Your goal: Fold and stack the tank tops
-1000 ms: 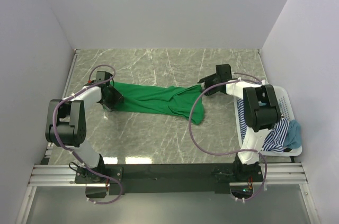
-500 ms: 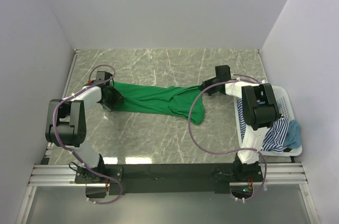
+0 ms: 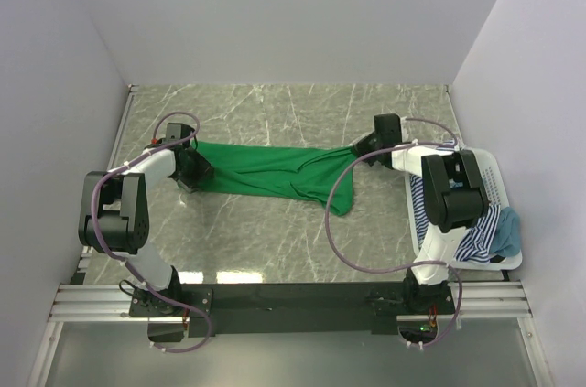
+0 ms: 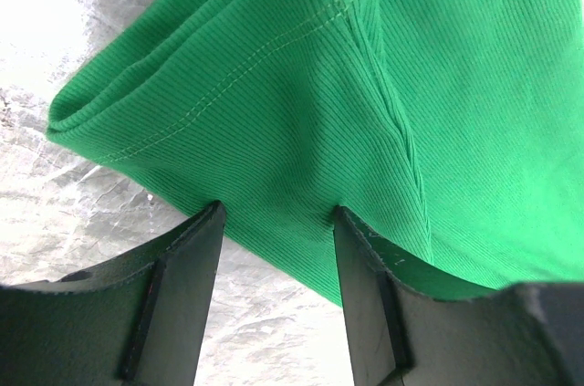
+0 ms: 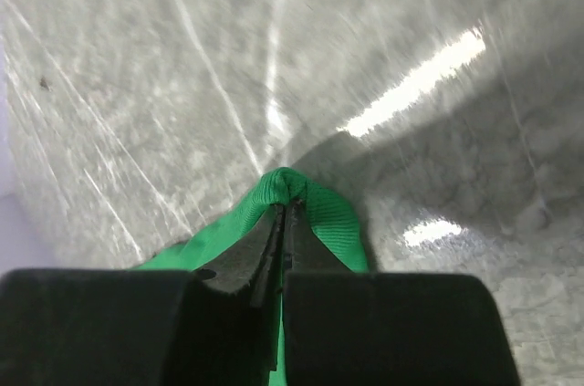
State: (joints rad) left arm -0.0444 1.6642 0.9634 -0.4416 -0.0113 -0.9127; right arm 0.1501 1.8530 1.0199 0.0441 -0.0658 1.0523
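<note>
Green tank top [image 3: 275, 172]: stretched left to right across the middle of the frame on the marble table [image 3: 275, 250], one lobe sagging toward lower centre; probably drawn out flat ahead of a fold.
Right gripper [image 3: 360, 144]: jaws pressed fully together on a small loop of green at the garment's right end, perhaps a strap or hem, likely taken as a corner to pull by.
Left gripper [image 3: 191, 170]: fingers [image 4: 178, 299] partway apart, astride the cloth's left edge, green fabric filling the gap; impossible to tell whether truly pinched.
Right arm pose: reaching up and leftward from lower right, wrist low over the table, just left of the basket [image 3: 494, 177].
Left arm pose: elbow bent near the left edge, forearm angled up and rightward, wrist low at the cloth's left end.
Waiting pieces: striped tank top [image 3: 472, 245] and teal tank top [image 3: 506, 231] draped in the basket at the right edge, apart from the green one.
</note>
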